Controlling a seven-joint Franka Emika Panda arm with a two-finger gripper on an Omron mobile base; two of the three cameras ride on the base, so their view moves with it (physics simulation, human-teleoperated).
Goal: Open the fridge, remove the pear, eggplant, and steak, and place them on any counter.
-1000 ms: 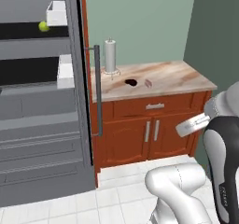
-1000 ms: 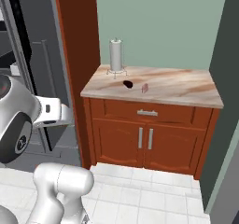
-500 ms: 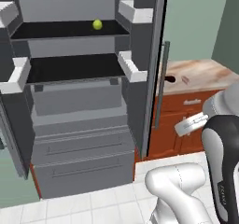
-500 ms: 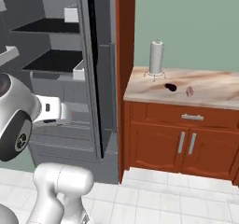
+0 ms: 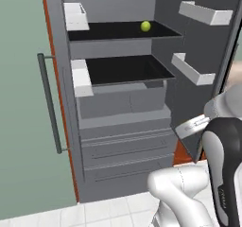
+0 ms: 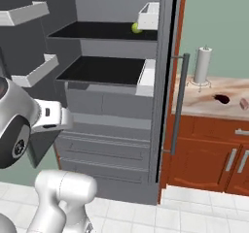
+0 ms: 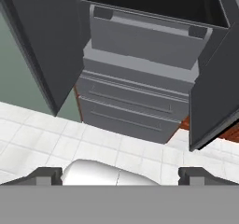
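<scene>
Fridge (image 5: pixel 123 126) open, eggplant (image 6: pixel 222 99) and steak (image 6: pixel 244 104) already on counter (image 6: pixel 204 101) mid-surface, pear (image 5: pixel 145 26) left on top shelf's right side, gripper (image 7: pixel 119 175) wide, empty.

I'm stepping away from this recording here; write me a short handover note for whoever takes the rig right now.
Gripper: open and empty, low in front of the fridge drawers.
Fridge: both doors stand open.
Pear: on the upper shelf, toward the right, untouched.
Counter: right of the fridge. A dark purple-black item, apparently the eggplant, and a pinkish piece, apparently the steak, lie on it beside the paper towel roll.
Done: fridge opened; eggplant and steak look already out.
Left: reach up to the shelf, take the pear and set it on the counter.
</scene>
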